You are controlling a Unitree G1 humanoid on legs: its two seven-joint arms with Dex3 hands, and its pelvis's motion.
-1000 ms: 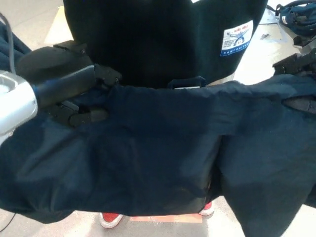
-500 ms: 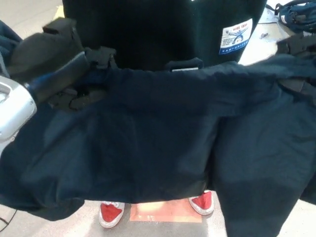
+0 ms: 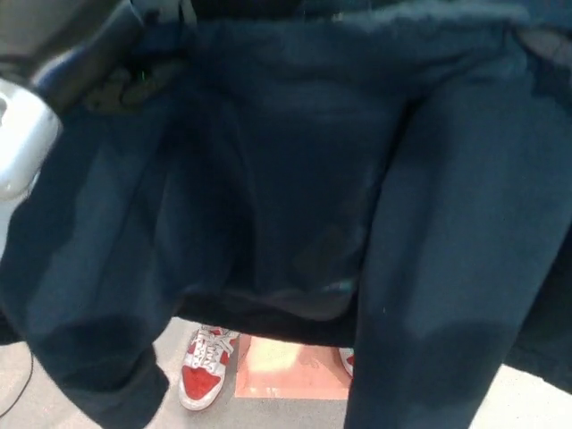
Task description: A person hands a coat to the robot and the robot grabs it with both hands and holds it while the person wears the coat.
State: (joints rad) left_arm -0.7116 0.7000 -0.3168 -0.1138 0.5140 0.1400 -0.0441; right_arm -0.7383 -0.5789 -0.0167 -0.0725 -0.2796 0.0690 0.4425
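Since half a second ago the coat has risen to fill nearly the whole head view, and the person's dark torso with its white label has gone from sight above the top edge. Both sleeves now hang long and straight, one down the left side and one down the right, reaching toward the bottom of the picture. The left hand sits higher in the view than before, at the top left corner, blurred, with its silver forearm coming in from the left edge. Its black fingers lie against the upper left edge of the coat and appear clenched on the fabric there, with the cloth bunched around them. Of the right hand only a dark patch shows at the top right, half sunk into the coat's upper right edge; whether its fingers clasp the cloth cannot be told. Below the hem, a red and white shoe stands on the pale floor beside an orange floor mark.
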